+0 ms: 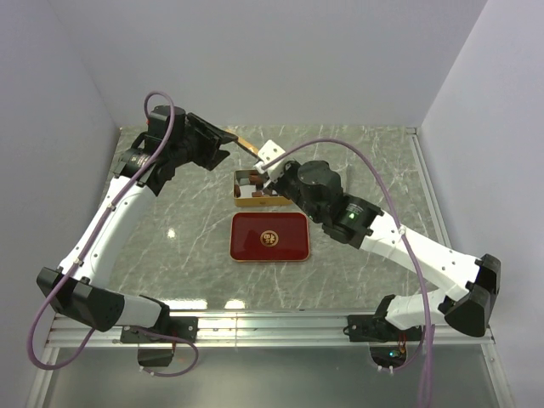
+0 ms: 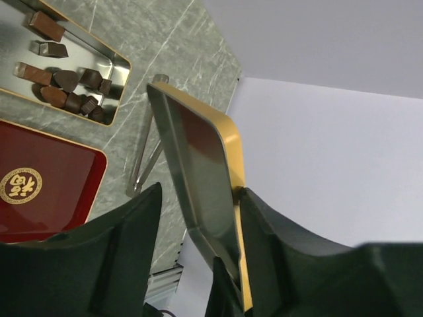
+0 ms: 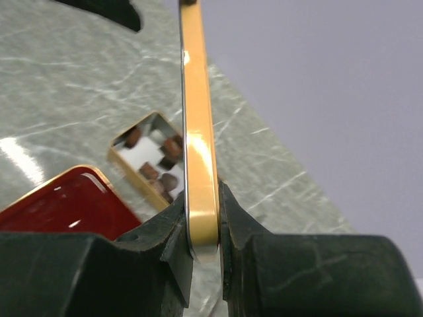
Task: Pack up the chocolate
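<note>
On the grey surface (image 1: 170, 212) your red tray (image 1: 246, 248) is lying nearest to the arms, just in front of the open tin (image 2: 119, 84). Your right fingers (image 3: 158, 254) are clamping the gold lid (image 3: 198, 165) by its edge. Your left fingers (image 2: 125, 247) are standing apart around the same lid, one touching it. The chocolate (image 2: 66, 82) is lying inside the tin.

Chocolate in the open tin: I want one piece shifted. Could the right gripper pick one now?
Probably not yet. The right gripper is shut on the gold lid, so it has no free fingers, though the chocolate lies uncovered.
</note>
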